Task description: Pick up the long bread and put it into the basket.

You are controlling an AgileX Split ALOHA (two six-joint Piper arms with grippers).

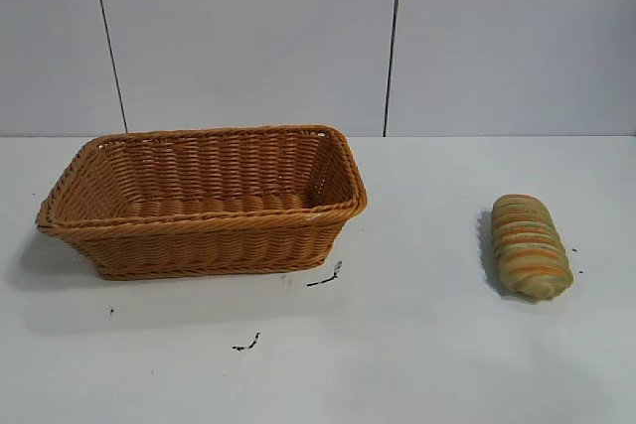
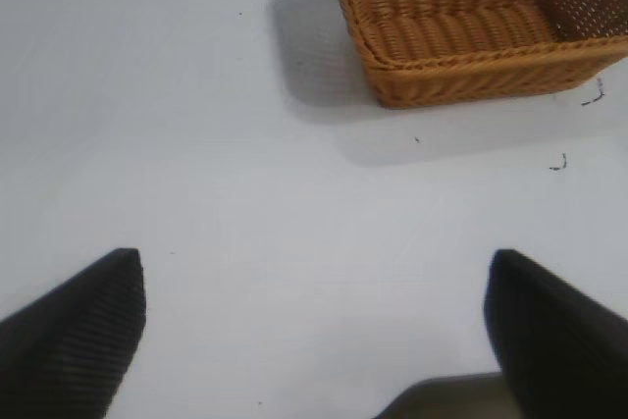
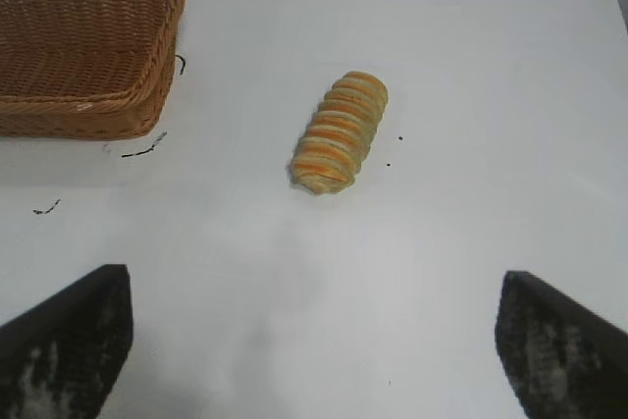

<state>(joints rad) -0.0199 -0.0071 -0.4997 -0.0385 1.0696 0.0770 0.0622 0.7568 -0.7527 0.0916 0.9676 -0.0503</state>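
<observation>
The long bread (image 1: pixel 531 245), a tan loaf with orange and pale green crosswise stripes, lies on the white table at the right. It also shows in the right wrist view (image 3: pixel 340 131). The orange-brown wicker basket (image 1: pixel 204 230) stands empty at the left; it also shows in the left wrist view (image 2: pixel 471 71) and the right wrist view (image 3: pixel 83 105). My right gripper (image 3: pixel 314 287) is open and empty, apart from the bread, over bare table. My left gripper (image 2: pixel 316 267) is open and empty over bare table, apart from the basket. Neither gripper shows in the exterior view.
Small black marks (image 1: pixel 324 279) lie on the table by the basket's front corner, with another mark (image 1: pixel 246 345) closer to the front. A grey panelled wall (image 1: pixel 318 37) stands behind the table.
</observation>
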